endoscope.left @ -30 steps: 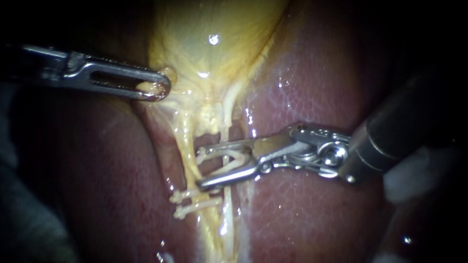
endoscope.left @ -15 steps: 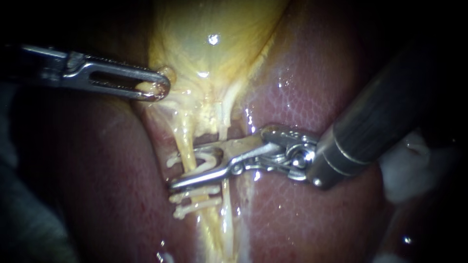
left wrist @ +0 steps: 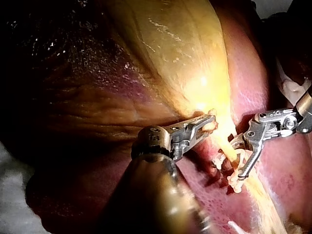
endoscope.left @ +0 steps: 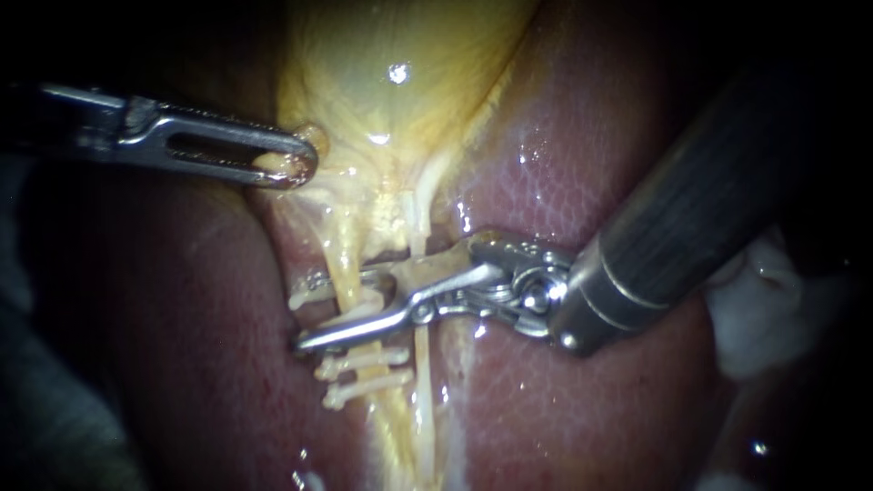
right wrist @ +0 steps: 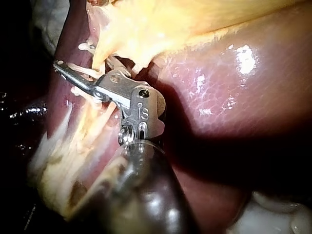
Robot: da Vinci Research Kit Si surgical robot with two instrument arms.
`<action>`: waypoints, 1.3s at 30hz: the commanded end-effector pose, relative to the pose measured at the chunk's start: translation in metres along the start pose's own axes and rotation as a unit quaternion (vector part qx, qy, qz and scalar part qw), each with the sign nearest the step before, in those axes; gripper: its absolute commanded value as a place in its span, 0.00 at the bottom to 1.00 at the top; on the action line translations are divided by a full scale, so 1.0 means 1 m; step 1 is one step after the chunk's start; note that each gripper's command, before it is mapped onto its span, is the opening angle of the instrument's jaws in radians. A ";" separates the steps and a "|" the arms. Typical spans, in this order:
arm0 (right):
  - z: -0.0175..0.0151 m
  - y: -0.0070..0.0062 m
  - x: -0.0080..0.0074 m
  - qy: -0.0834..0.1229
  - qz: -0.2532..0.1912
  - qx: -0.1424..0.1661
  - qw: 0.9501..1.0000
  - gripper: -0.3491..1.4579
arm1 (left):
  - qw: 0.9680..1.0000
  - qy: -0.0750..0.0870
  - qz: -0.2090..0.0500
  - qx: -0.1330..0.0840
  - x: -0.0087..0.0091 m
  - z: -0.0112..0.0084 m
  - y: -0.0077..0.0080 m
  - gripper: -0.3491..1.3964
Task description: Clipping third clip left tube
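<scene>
The right instrument (endoscope.left: 309,316) is reaching further across the left tube (endoscope.left: 344,264) than half a second ago. Its upper jaw is passing behind the tube, half hidden, and the lower jaw is crossing in front. The spread jaws are carrying a white clip (endoscope.left: 306,293) crosswise astride the tube, its mouth pointing beyond it, just gallbladder-side of two set clips (endoscope.left: 364,359). The left instrument (endoscope.left: 293,168) is clamping the gallbladder (endoscope.left: 400,100) beside the tube's top.

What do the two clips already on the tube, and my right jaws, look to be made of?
The clips look like plastic: off-white, matte, no metallic glint. The right instrument has jaws of bright polished metal, probably steel, with sharp highlights along their edges.
</scene>
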 end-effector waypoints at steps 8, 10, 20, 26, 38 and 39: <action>-0.0006 -0.0020 0.0021 0.017 0.004 0.024 1.000 0.45 | 1.000 0.000 0.000 0.000 0.0000 0.0000 0.0000 0.00; -0.0007 -0.0021 0.0024 0.022 0.004 0.028 0.999 0.45 | 1.000 0.000 0.000 0.000 0.0000 0.0000 0.0000 0.00; -0.0008 -0.0022 0.0025 0.024 0.019 0.029 0.999 0.40 | 1.000 0.000 0.000 0.000 0.0000 0.0000 0.0000 0.00; -0.0009 -0.0023 0.0024 0.026 0.033 0.027 0.999 0.30 | 1.000 0.000 0.000 0.000 0.0000 0.0000 0.0000 0.00; -0.0013 -0.0027 0.0020 0.024 0.039 0.029 0.999 0.00 | 1.000 0.000 0.000 0.000 0.0000 0.0000 0.0000 0.00; -0.0013 -0.0027 0.0020 0.025 0.039 0.028 0.999 0.00 | 1.000 0.000 0.000 0.000 0.0000 0.0000 0.0000 0.00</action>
